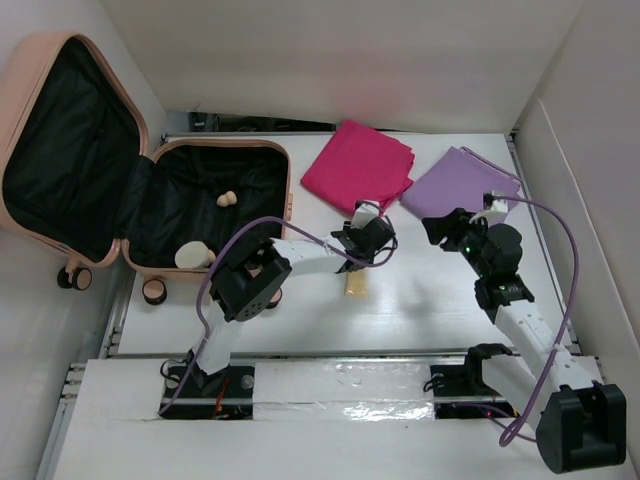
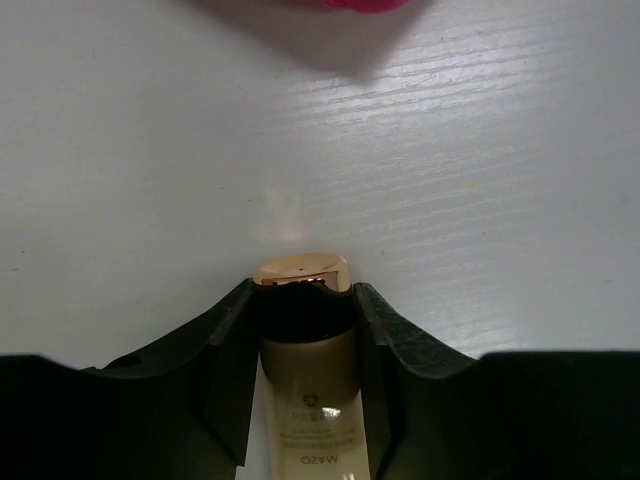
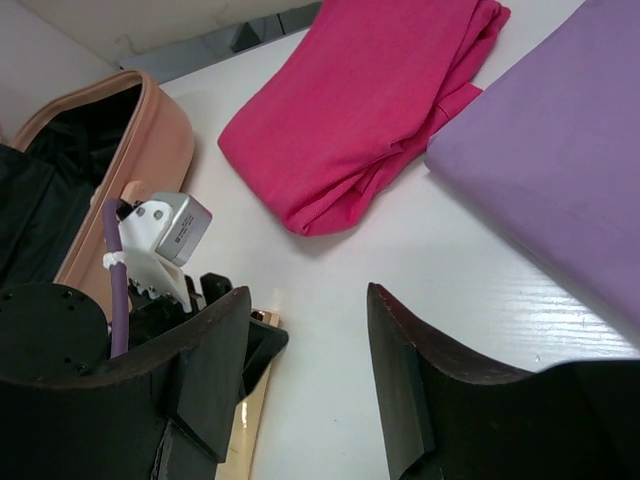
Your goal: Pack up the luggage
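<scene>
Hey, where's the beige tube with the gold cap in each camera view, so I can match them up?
Top external: the beige tube lies near the table's middle, just below the left arm's wrist.
Left wrist: bottom centre, gripped between the left tool's fingers.
Right wrist: bottom left, partly hidden behind that camera's own finger.
Shared landmark: the pink folded cloth, beyond the tube in all three.

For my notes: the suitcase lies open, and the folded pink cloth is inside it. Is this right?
No. The suitcase lies open, but the folded pink cloth is on the table beside it; the top view shows this.
</scene>
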Available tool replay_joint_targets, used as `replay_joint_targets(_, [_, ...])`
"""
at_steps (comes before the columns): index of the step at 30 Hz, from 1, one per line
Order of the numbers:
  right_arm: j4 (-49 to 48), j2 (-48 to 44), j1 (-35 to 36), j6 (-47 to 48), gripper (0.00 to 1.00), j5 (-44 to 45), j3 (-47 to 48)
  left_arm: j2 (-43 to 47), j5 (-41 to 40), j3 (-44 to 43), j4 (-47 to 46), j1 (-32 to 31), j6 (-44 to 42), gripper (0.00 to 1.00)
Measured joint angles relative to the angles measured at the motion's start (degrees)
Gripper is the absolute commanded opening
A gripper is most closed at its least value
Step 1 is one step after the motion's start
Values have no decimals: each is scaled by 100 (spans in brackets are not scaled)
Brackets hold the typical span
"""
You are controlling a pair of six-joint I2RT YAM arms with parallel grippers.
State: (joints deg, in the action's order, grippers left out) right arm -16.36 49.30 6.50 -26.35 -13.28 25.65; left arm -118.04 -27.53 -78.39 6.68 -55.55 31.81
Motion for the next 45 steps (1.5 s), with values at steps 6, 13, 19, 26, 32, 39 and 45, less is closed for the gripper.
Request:
replay_joint_targets(6, [-4, -83, 0, -4, 56, -24, 0, 83, -55, 2, 85, 0, -68, 23])
replay_joint_targets(13, [-26, -96, 68, -7, 56, -57, 0, 1593, -24, 50, 640, 555, -507, 23])
replay_joint_targets(19, [-26, -111, 76, -4, 56, -90, 0, 3353, 79, 31, 713, 2369, -911, 27])
replay_joint_targets(26, [-37, -155, 109, -4, 56, -138, 0, 3576, 660, 339, 739, 4848, -1207, 33])
replay_joint_targets(32, [-42, -164, 144, -4, 56, -179, 0, 2736, 1005, 466, 872, 5740, -1163, 69])
replay_joint_targets(39, [-76, -85, 197, 17, 11, -208, 0, 2774, 1338, 459, 872, 5445, -1062, 52])
replay_joint_targets(45, [-72, -9, 306, 92, 0, -208, 0, 3268, 1451, 271, 396, 3807, -752, 0])
